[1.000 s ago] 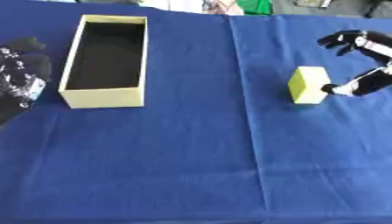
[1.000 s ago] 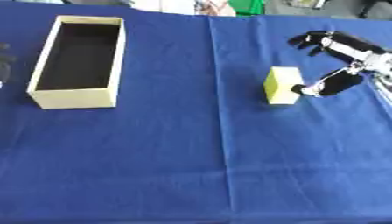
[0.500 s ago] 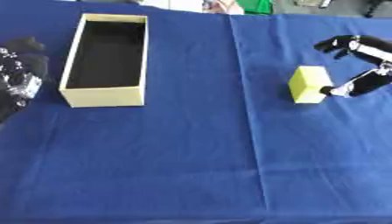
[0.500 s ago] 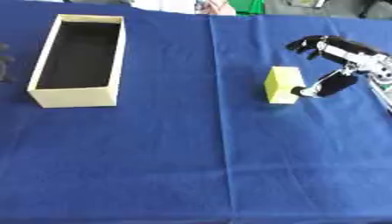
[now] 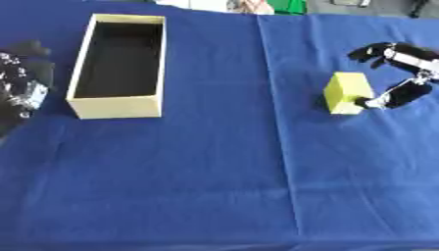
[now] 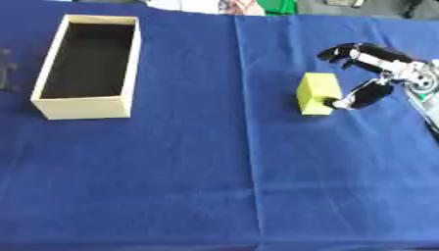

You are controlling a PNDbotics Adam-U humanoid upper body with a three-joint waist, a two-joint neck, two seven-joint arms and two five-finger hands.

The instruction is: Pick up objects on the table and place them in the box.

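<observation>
Left hand point(image 5: 21, 90) sits idle at the left edge of the desk point(image 5: 214, 186), dark and blurred; can't tell its fingers. One box point(image 5: 120, 66), cream, open-topped, empty, upper left. One yellow block point(image 6: 317, 93) well right of it, upright on the blue cloth. Right hand point(image 6: 377, 73) arches over the block's right side: thumb tip at the lower right face, fingers spread above, nothing clasped yet. Block looks light, rigid, flat-sided, probably foam or wood, not fragile. Best hold: pinch across its two broad opposite faces, mid-height. Count: one block, one box.
</observation>
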